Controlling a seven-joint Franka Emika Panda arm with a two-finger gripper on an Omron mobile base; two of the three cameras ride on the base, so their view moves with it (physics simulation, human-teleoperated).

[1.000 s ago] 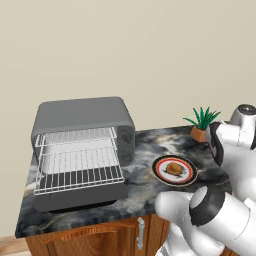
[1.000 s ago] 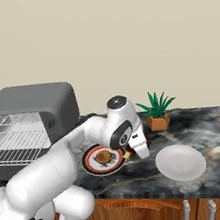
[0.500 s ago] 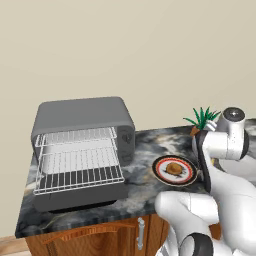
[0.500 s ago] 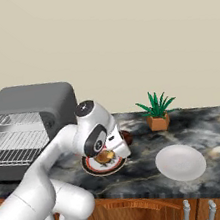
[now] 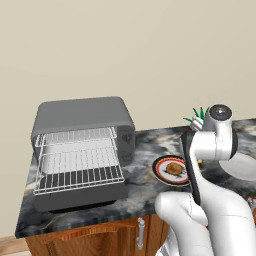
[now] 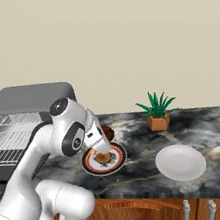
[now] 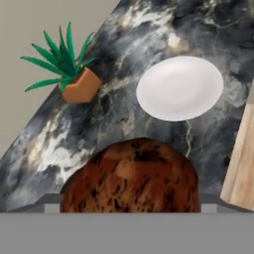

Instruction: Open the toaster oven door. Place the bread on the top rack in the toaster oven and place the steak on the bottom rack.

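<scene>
I count one toaster oven, one toaster oven door already folded down flat at its front, and two wire shelves inside: the top rack and the bottom rack, both silver grids and both bare. On the dark marbled counter I see two plates: one patterned plate with a dark and orange rim, and one plain white plate well apart from it at about four o'clock in the right base view. There is one potted plant at the back by the wall. The bread is a small round golden-brown piece sitting on the patterned plate, just beside the oven's three o'clock side. Held up in the gripper, at roughly twelve o'clock from that plate in the right base view, is a dark reddish-brown lump that I take for the steak, partly hidden by the arm. The gripper hangs right over the bread; in the hand view a mottled brown surface lies close at six o'clock. The jaws stand wide apart, gripping the steak between them.
</scene>
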